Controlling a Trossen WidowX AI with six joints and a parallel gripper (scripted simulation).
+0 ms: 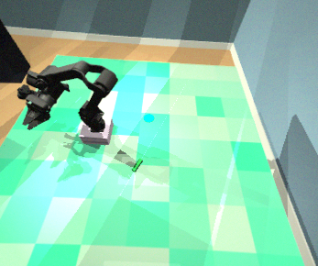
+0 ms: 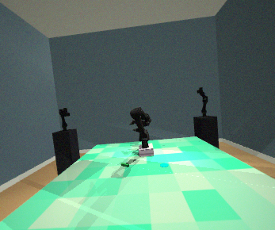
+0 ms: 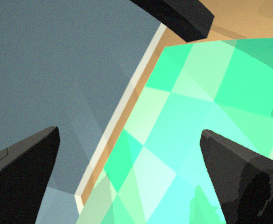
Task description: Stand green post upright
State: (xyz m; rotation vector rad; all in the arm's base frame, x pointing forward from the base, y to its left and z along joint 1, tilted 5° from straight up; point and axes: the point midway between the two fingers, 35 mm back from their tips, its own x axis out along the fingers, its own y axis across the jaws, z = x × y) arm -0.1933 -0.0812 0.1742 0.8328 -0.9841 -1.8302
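The green post (image 1: 137, 165) (image 2: 125, 164) lies on its side on the checkered table top, out in front of the arm's base. The flat cyan circle (image 1: 148, 118) (image 2: 164, 165) lies on the table top, apart from the post, with nothing standing on it. My gripper (image 1: 33, 123) (image 2: 131, 127) (image 3: 130, 136) is open, with nothing between its fingers. It is raised in the air beside the arm's base, well away from both post and circle. Neither post nor circle shows in the wrist view.
The arm stands on a pale pinkish base block (image 1: 96, 138) (image 2: 146, 152). A dark pedestal (image 1: 1, 43) is at the upper left of the top view. The exterior view shows two dark pedestals with small arms, a left one (image 2: 66, 152) and a right one (image 2: 206, 128), beyond the table.
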